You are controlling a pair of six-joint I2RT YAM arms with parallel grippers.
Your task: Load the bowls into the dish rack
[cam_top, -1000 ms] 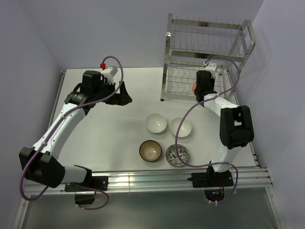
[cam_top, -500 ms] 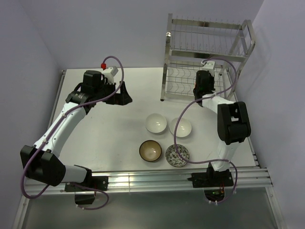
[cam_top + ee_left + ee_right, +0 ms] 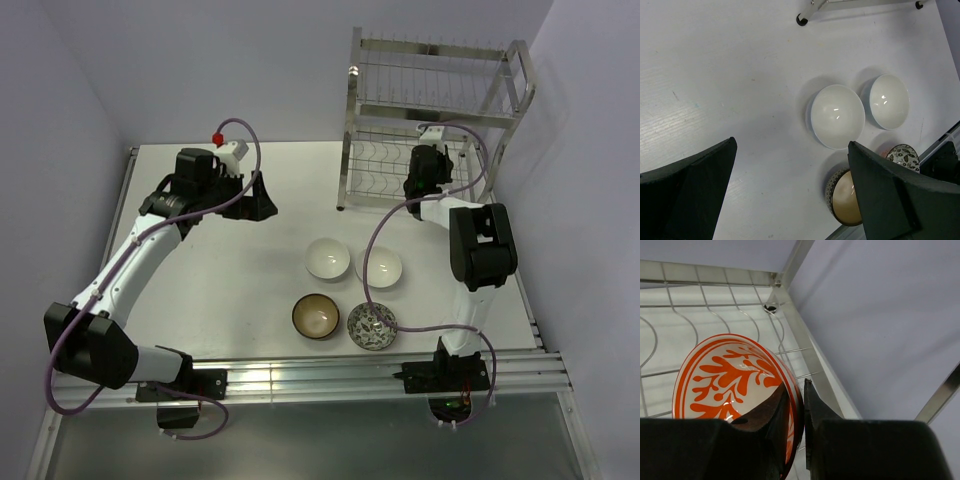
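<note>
The right gripper (image 3: 794, 390) was clamped on the rim of the orange-red bowl (image 3: 725, 372), jaws together w/ only the thin bowl wall btw. them. This was at the dish rack (image 3: 437, 47), at the front of its lower tier, toward its right-hand end. In the right wrist view the bowl stood on edge, not flat: its patterned inside faced the camera and its body lay to the left of the fingers. The curved wires (image 3: 705, 315) of the rack were directly behind it, and a corner post of the rack was just beside it on the right. So the relation that mattered, in my judgement, was bowl plane vs. wire slot, i.e. the disc should be parallel to the slot wires and go down btw. two of them. If tilted, the rim would prob. ride on a wire instead. Whether the lower rim already touched a wire I could not tell, as the fingers hid it; from above the wrist hid the whole bowl. The left gripper (image 3: 250, 200) hung w/ jaws wide apart, holding nothing, well to the left of the rack. The other four bowls lay on the table (image 3: 220, 290) in front of the rack. One white bowl (image 3: 327, 258) and a second white bowl (image 3: 380, 267) were nearer to it; the brown bowl (image 3: 316, 316) and the grey patterned bowl (image 3: 372, 326) were farther from it.
</note>
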